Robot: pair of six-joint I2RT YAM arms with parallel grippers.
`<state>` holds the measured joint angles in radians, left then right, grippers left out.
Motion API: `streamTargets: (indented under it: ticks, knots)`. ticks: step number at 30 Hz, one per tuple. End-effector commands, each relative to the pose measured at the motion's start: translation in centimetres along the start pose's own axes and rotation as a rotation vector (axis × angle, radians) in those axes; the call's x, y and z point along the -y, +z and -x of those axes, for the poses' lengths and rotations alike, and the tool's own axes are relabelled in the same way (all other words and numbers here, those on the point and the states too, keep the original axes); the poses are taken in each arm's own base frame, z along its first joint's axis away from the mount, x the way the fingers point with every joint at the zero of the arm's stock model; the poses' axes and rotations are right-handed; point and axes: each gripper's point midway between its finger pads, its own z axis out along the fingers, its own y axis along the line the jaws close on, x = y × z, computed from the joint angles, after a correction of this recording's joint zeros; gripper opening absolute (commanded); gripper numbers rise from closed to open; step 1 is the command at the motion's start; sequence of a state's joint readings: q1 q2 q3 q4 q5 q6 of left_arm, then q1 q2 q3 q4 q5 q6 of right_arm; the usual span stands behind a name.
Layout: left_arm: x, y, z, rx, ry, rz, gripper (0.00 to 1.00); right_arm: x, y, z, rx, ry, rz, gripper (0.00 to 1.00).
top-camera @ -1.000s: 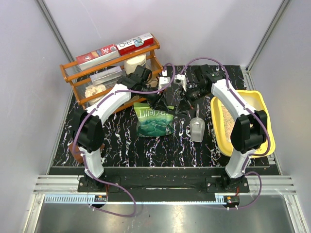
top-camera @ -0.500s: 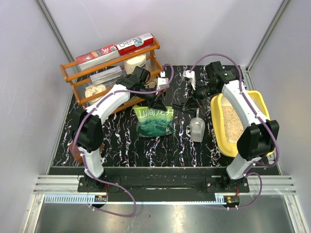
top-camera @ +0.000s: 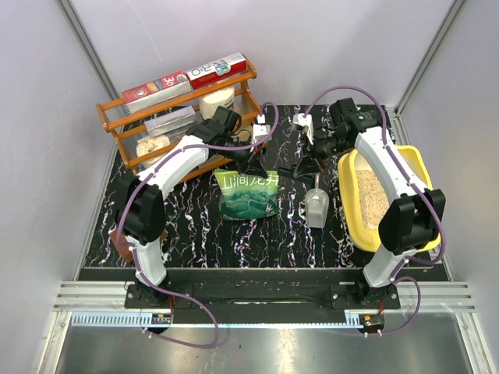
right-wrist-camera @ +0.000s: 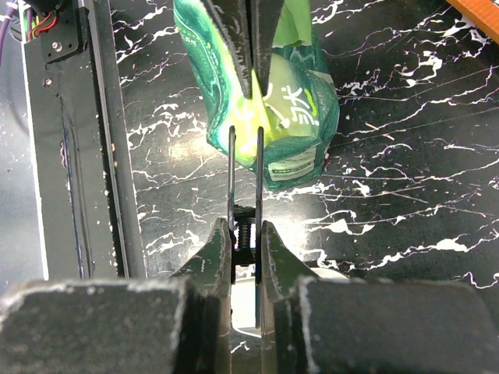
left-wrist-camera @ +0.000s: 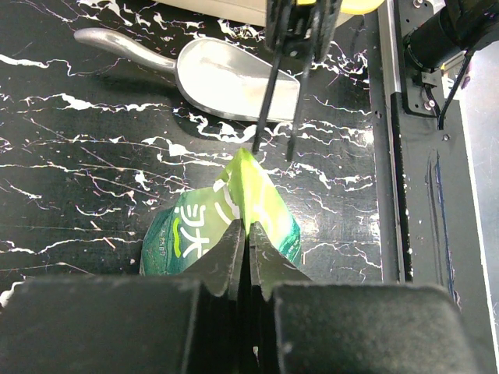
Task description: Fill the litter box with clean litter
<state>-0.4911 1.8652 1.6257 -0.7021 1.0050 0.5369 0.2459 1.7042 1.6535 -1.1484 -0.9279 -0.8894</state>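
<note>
Sitting at the right edge of the table, the yellow litter box (top-camera: 347, 206) has the right arm reaching over it. A layer of pale tan litter (top-camera: 366, 196) covers the part of its floor that shows. Well to its left, near the middle of the black marbled table (top-camera: 187, 226), the green pouch (top-camera: 248, 199) with white characters stands with its top edge pulled up into a fold. The left gripper (left-wrist-camera: 245, 226) has its jaws pressed together on that fold, pinching the pouch's top. Facing it from the other side, the right gripper (right-wrist-camera: 243, 226) has its jaws closed on a thin black two-pronged tool (right-wrist-camera: 232, 171) with a small spring between the prongs. The prong tips sit just beside the raised pouch edge; contact cannot be judged. A grey scoop (top-camera: 316, 209) lies flat on the table between the pouch and the litter box, touching neither. An orange rack (top-camera: 179, 97) holding boxes stands at the far left corner.
</note>
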Motion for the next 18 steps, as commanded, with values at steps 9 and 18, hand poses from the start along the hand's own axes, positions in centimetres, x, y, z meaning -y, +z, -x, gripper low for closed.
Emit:
streamTargets:
  ticks: [9,18]
  knots:
    - [0.1,-1.0,2.2,0.043,0.053,0.021,0.0,2.7,0.8,1.1,0.021,-0.057,-0.004,0.0]
    - [-0.5,-1.0,2.1,0.027,0.058,0.055,0.01,1.7,1.4,1.1,0.003,-0.086,0.057,0.0]
